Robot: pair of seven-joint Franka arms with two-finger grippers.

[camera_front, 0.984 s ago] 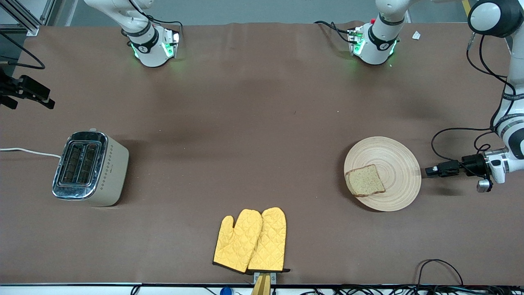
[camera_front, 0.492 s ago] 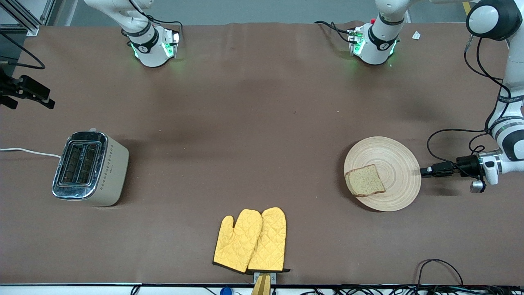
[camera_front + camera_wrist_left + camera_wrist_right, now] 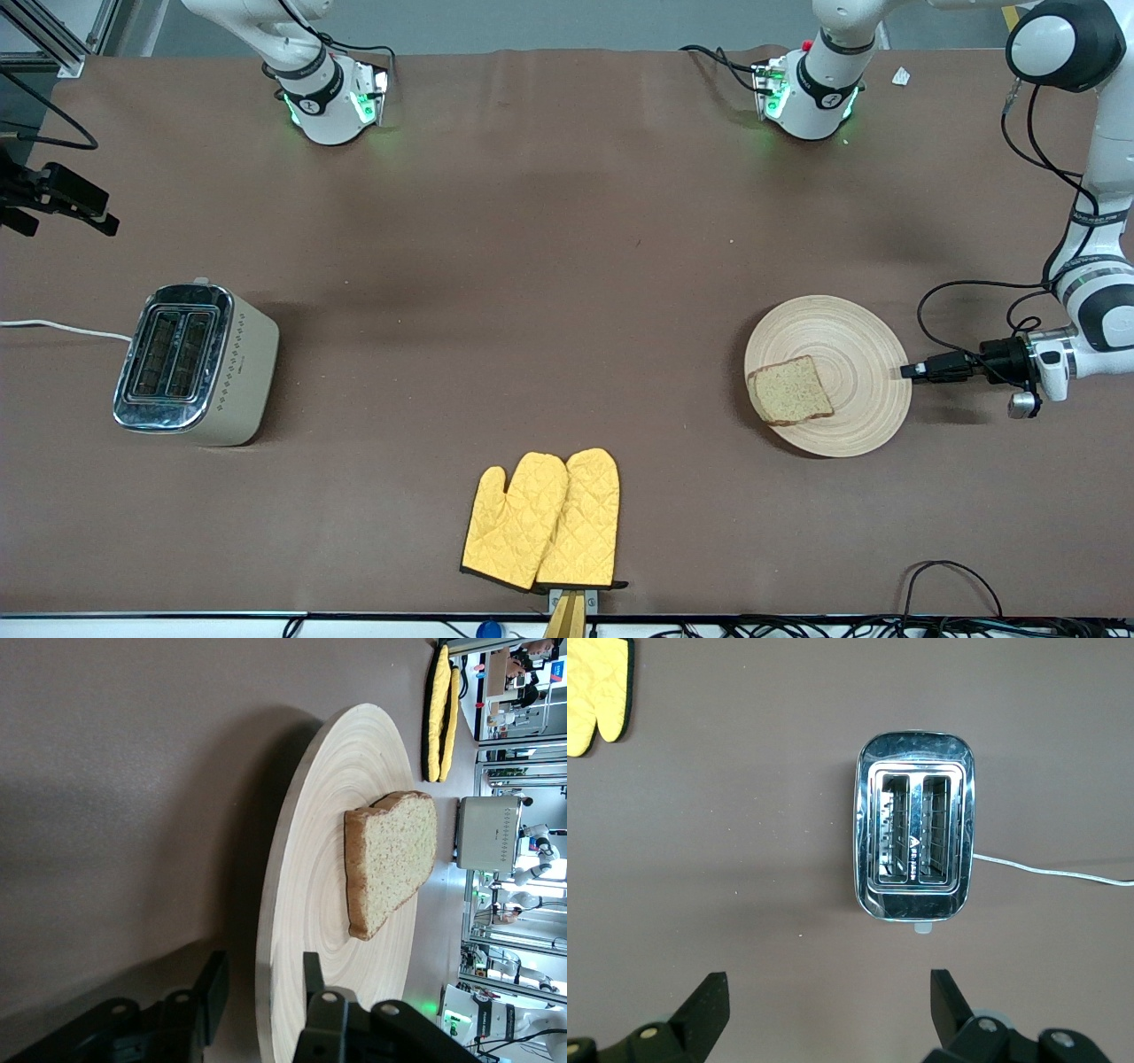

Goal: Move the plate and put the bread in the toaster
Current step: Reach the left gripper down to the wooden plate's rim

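— Which step would you say this is?

— The first one, moving the plate. The left gripper [image 3: 907,370] lies low at the edge of the round, pale wooden plate with ring grain [image 3: 850,337], at the left arm's end of the table. In the left wrist view its black fingers [image 3: 213,992] are spread, one on either side of the plate's rim [image 3: 275,895]. I see no squeeze yet.

— And the bread?

— The squarish brown speckled slice with its darker crust [image 3: 790,390] lies flat on the plate, on the side toward the toaster, overhanging the rim a little. Nothing touches it.

— What does the next move call for?

— I'd say the fingers need to close on the rim, then slide or carry the plate level, so that the slice doesn't slip off.

— How is that arm posed?

— It comes down from its base, bends at the elbow and turns its wrist sideways, so the gripper points level along the brown table [image 3: 532,266] toward the plate.

— The other arm?

— It waits. The right gripper [image 3: 824,1010] hangs high, fingers apart, looking straight down at the boxy cream toaster with a chrome top [image 3: 914,826]. That toaster [image 3: 195,363] stands well apart from the plate, at the right arm's end, both slots empty, white cord [image 3: 62,330] trailing off.

— Anything else?

— A pair of yellow quilted oven mitts [image 3: 545,518] lies nearer the front camera, between the two.
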